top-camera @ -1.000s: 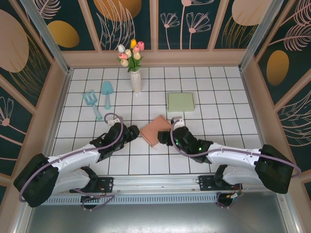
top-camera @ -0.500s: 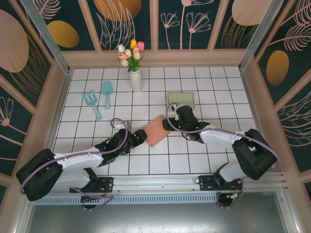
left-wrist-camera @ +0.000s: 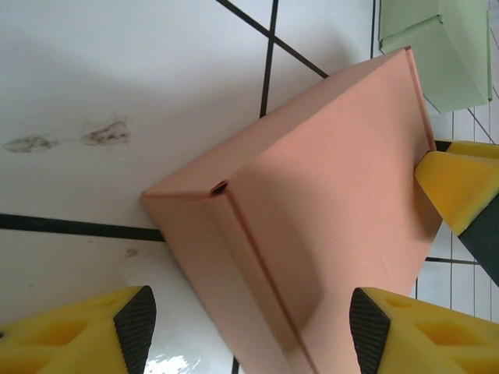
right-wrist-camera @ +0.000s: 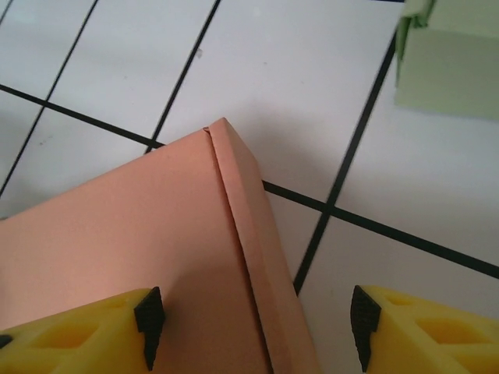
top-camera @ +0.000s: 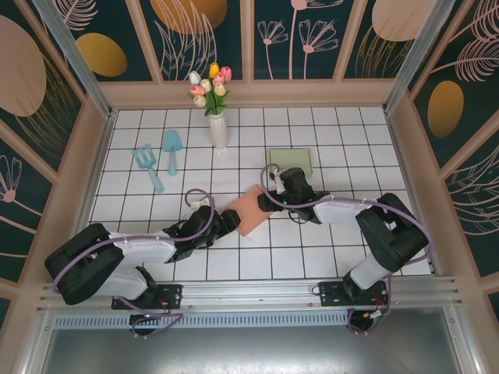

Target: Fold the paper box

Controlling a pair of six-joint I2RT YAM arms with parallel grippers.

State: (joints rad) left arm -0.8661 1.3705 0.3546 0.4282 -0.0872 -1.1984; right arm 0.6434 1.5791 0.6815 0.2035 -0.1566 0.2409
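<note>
**Top view.** The salmon-pink paper box (top-camera: 251, 209) lies on the white tiled table (top-camera: 351, 140), just below the centre of the frame. It is turned diagonally to the tile lines, and its flat top face is up. The left gripper (top-camera: 228, 220) reaches in from the lower left to the box's lower-left corner. The right gripper (top-camera: 267, 200) comes in from the right to the box's upper-right edge. A green box (top-camera: 290, 164) lies just above and to the right of the pink one, apart from it. A blue trowel (top-camera: 171, 148) and a blue fork (top-camera: 146, 165) lie in the upper left of the tabletop. A vase of tulips (top-camera: 217, 128) stands at upper centre.

**Left wrist view.** The box fills the middle of the frame, with one corner pointing left. The left gripper is open, its jaws well apart. One black pad (left-wrist-camera: 136, 319) sits at lower left over bare tile, clear of the box. The other sits at lower right, at the box's top face; contact cannot be told. At the right edge of the frame, a yellow finger of the right gripper meets the box's far edge.

**Right wrist view.** The right gripper is likewise open. Its lower-left pad (right-wrist-camera: 148, 315) is over the box top and its lower-right pad is over bare tile. The box's folded edge runs between them. The green box occupies the upper right corner.
</note>
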